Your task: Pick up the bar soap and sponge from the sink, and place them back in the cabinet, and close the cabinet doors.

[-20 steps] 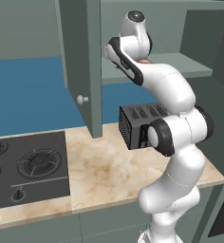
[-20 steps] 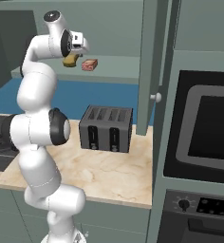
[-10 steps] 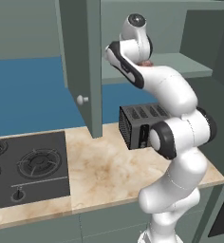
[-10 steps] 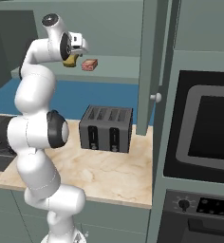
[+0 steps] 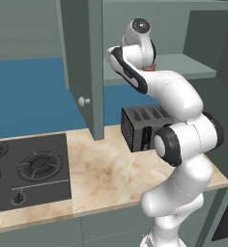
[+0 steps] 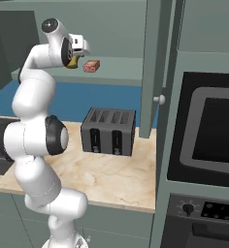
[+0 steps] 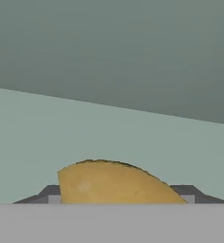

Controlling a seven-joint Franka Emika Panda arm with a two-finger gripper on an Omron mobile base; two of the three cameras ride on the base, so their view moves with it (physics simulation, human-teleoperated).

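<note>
Sponge (image 7: 115, 182): mustard-yellow block, held between the two dark fingertips (image 7: 50, 193) of the end effector (image 6: 76, 59), which is closed on it; in the hand view it fills the space between both tips. In the right base view a yellow edge of it shows just under the end effector, over the cabinet shelf (image 6: 116, 72).

Bar soap (image 6: 91, 66): pinkish-red block, lying on the shelf just beside the end effector, on its far side toward the open door; apart from the sponge, not touching the fingers. In the left base view a sliver of it shows behind the wrist (image 5: 150, 68).

Cabinet (image 5: 193, 53): grey-green, open. Ahead of the end effector, plain shelf floor and back wall.

Cabinet doors: both open. One panel (image 5: 82, 67) stands edge-on to the arm's left, pale knob near its lower edge; the other (image 6: 155, 68) stands beyond the soap, knob likewise low.

Below the end effector: dark toaster (image 6: 109, 131) on the marble bench (image 5: 111, 173). Stove burners (image 5: 29, 169) set into the bench further left. Oven front (image 6: 208, 126) past the right-hand door.

Change from half a second earlier: end effector slightly lower and further back toward the robot's base; soap, doors and toaster unmoved.
</note>
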